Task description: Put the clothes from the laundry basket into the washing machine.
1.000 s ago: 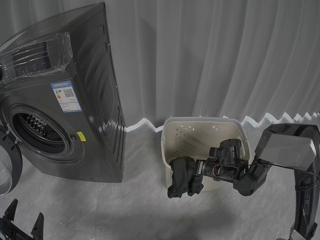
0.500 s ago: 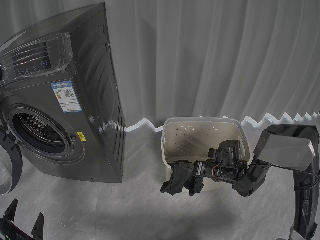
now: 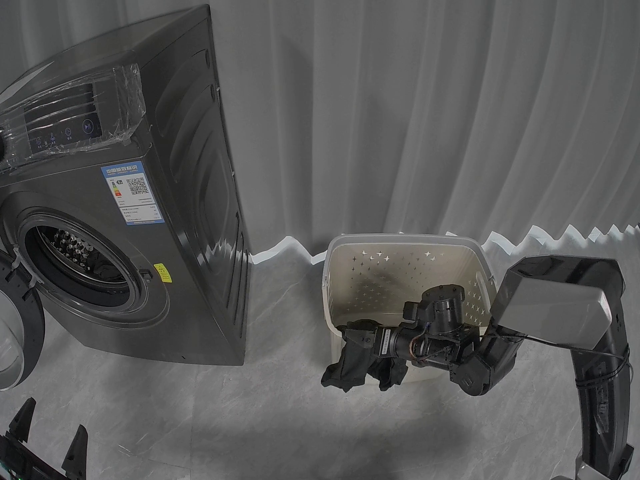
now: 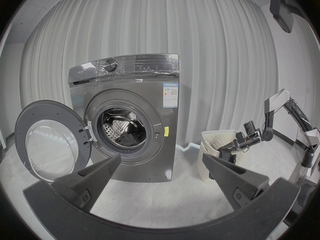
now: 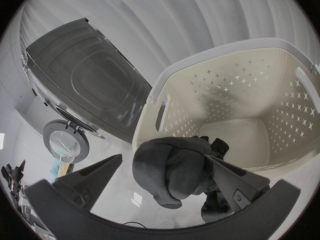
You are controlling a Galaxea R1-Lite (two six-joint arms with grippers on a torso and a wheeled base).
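Observation:
The cream laundry basket [image 3: 400, 239] stands on the floor right of the grey washing machine [image 3: 167, 188], whose round door [image 4: 50, 140] is swung open. A dark garment [image 3: 360, 363] hangs over the basket's front left corner, partly outside it. My right gripper [image 3: 363, 339] is at that corner with its fingers apart; in the right wrist view the dark garment [image 5: 173, 170] bunches against one finger [image 5: 233, 180]. The basket's inside [image 5: 240, 134] looks bare. More dark clothes [image 4: 128, 139] lie in the drum. My left gripper [image 3: 47, 438] is open low near the machine's door, holding nothing.
A white curtain [image 3: 433, 101] closes off the back. Grey tiled floor [image 3: 280, 408] lies open between the machine and the basket. The open door [image 3: 13, 328] juts out at the left edge.
My right arm has shifted a little left and lower. The dark garment has sagged and spread down over the basket's corner. The left arm has not moved.

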